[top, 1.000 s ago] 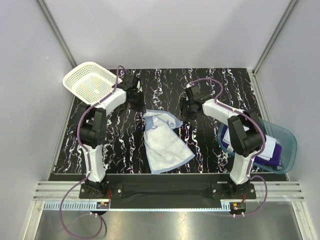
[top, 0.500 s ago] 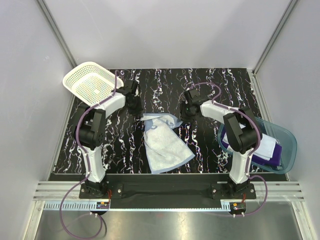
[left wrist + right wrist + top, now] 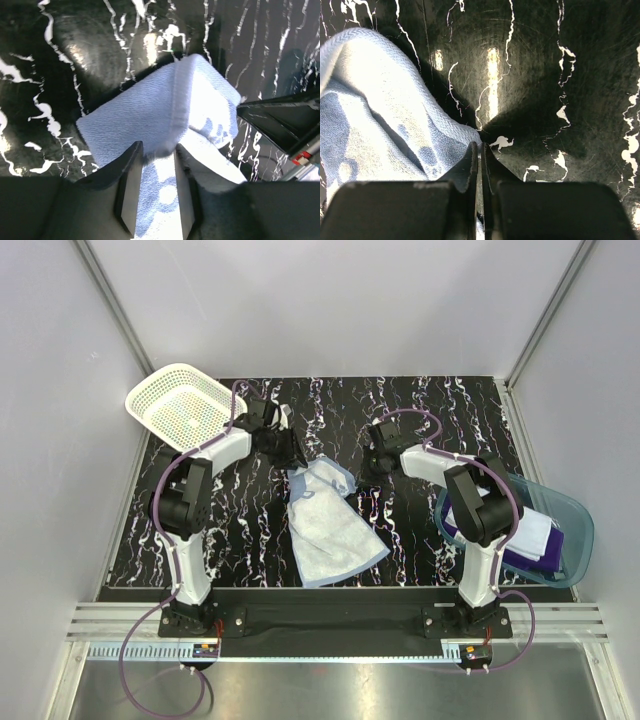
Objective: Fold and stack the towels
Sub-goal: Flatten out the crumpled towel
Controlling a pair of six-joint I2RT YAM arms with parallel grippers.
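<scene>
The light blue towel (image 3: pixel 328 525) with a darker blue border lies crumpled mid-table, its far edge folded over. My left gripper (image 3: pixel 285 450) is at its far left corner. In the left wrist view the left gripper (image 3: pixel 157 150) is open, its fingers (image 3: pixel 131 185) straddling the towel's (image 3: pixel 145 110) folded edge. My right gripper (image 3: pixel 372 468) is at the far right corner. In the right wrist view it (image 3: pixel 480 147) is shut, pinching a thin edge of the towel (image 3: pixel 375 100). The purple towel (image 3: pixel 553 542) and the white towel (image 3: pixel 535 528) lie in the blue tub.
The translucent blue tub (image 3: pixel 578 525) stands at the right edge beside the right arm. A white lattice basket (image 3: pixel 180 405) sits at the far left corner. Grey walls close in the black marbled table (image 3: pixel 450 410) on three sides.
My left gripper moved right onto the towel's far left corner and opened. My right gripper came down and shut at the far right corner, and that corner has shifted a little.
</scene>
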